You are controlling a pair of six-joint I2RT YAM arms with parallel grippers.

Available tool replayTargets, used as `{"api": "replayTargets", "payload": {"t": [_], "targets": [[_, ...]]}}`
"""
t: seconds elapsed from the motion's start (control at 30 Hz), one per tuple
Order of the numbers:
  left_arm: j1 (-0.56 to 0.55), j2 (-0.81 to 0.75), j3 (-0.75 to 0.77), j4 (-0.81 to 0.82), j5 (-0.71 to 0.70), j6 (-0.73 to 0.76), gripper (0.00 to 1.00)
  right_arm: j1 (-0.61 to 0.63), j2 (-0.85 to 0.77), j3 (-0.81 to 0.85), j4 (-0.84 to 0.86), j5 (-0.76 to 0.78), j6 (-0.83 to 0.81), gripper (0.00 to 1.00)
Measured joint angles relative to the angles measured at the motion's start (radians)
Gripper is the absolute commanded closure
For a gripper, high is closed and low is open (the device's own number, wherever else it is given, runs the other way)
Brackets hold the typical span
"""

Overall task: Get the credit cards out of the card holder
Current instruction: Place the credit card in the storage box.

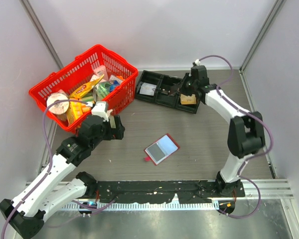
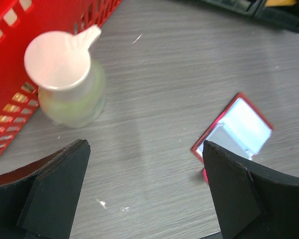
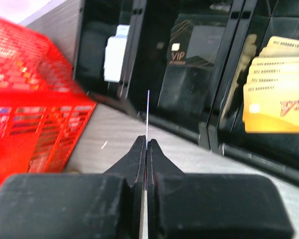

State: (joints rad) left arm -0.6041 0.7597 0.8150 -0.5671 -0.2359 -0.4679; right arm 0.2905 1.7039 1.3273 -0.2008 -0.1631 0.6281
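The card holder [image 1: 161, 149] lies open on the table, dark red with shiny pale sleeves facing up. In the left wrist view the card holder [image 2: 236, 132] sits just beyond my right-hand finger. My left gripper [image 1: 117, 127] [image 2: 144, 147] hovers open to its upper left with only bare table between the fingers. My right gripper [image 1: 185, 88] [image 3: 146, 140] is over the black tray, shut on a thin credit card [image 3: 147, 114] seen edge-on, sticking out past the fingertips.
The black three-compartment tray [image 1: 162, 105] [image 3: 219, 99] holds a white item, a black card [image 3: 189, 50] and gold cards [image 3: 279, 109]. A red basket [image 1: 84, 82] full of groceries stands at the back left. A pale green bottle with a white cap [image 2: 65, 84] stands beside it.
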Motion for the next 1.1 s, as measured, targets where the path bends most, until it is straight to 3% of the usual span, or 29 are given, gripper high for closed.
{"api": "replayTargets", "payload": {"t": [0.4, 0.7, 0.9, 1.1], "targets": [[0.011, -0.011, -0.033, -0.037, -0.064, 0.05, 0.0, 0.016, 0.435, 0.322, 0.01, 0.095, 0.148, 0.97], [0.016, -0.011, -0.034, -0.037, -0.066, 0.058, 0.0, 0.022, 0.522, 0.42, -0.016, 0.126, 0.172, 0.42], [0.017, -0.011, -0.035, -0.036, -0.05, 0.058, 0.0, 0.033, 0.452, 0.379, -0.074, 0.197, 0.114, 0.24], [0.018, -0.008, -0.035, -0.033, -0.017, 0.047, 0.0, 0.036, 0.275, 0.323, -0.17, 0.248, 0.02, 0.23]]}}
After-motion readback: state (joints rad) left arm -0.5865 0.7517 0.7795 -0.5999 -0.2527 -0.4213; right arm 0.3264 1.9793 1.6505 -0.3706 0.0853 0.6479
